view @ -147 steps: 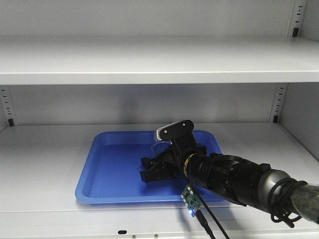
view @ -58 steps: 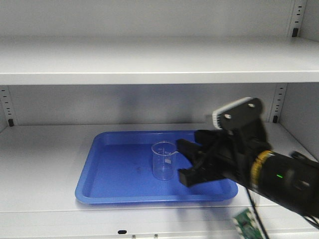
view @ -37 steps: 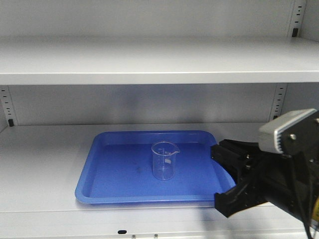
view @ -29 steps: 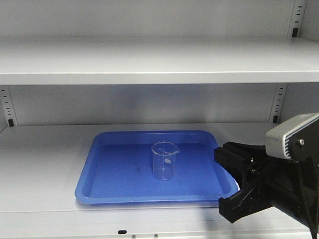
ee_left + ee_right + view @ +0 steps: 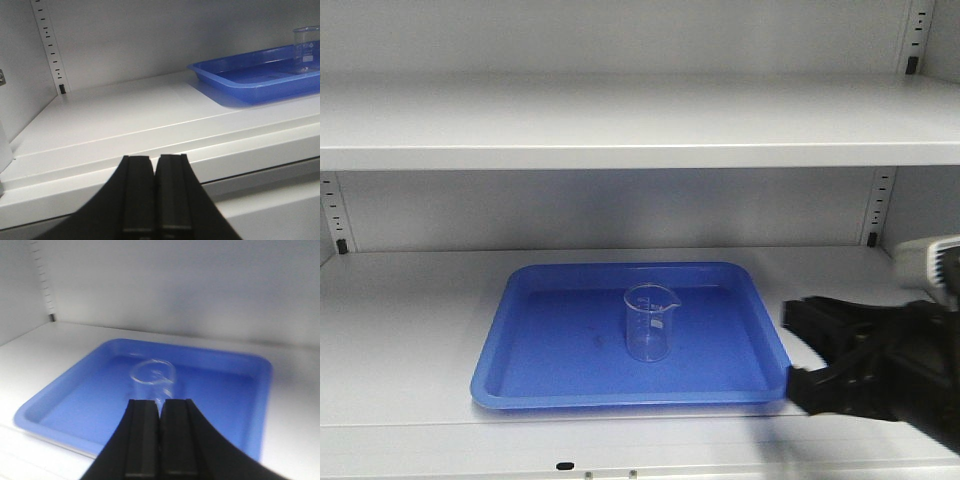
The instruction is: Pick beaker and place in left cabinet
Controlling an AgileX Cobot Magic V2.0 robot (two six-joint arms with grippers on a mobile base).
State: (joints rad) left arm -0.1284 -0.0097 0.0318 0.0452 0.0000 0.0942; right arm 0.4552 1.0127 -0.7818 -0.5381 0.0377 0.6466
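Observation:
The beaker (image 5: 649, 322) stands upright and free in the middle of a blue tray (image 5: 525, 375) on the left cabinet's lower shelf (image 5: 410, 310). It also shows in the left wrist view (image 5: 306, 42) and the right wrist view (image 5: 151, 380). My right gripper (image 5: 800, 350) is blurred at the lower right, past the tray's right front corner and apart from the beaker. In its wrist view its fingertips (image 5: 160, 402) meet, with nothing between them. My left gripper (image 5: 155, 159) is shut and empty, low in front of the shelf's front edge, left of the tray (image 5: 225, 75).
A second shelf (image 5: 620, 130) spans the cabinet above. Peg-hole strips (image 5: 332, 215) run down the back corners, one near my left gripper (image 5: 50, 45). The shelf's front lip (image 5: 200, 150) lies just ahead of my left gripper.
My right gripper let go of the beaker in the tray, then drew back to the lower right with its fingers spread, which have since come together. The beaker has stayed put.

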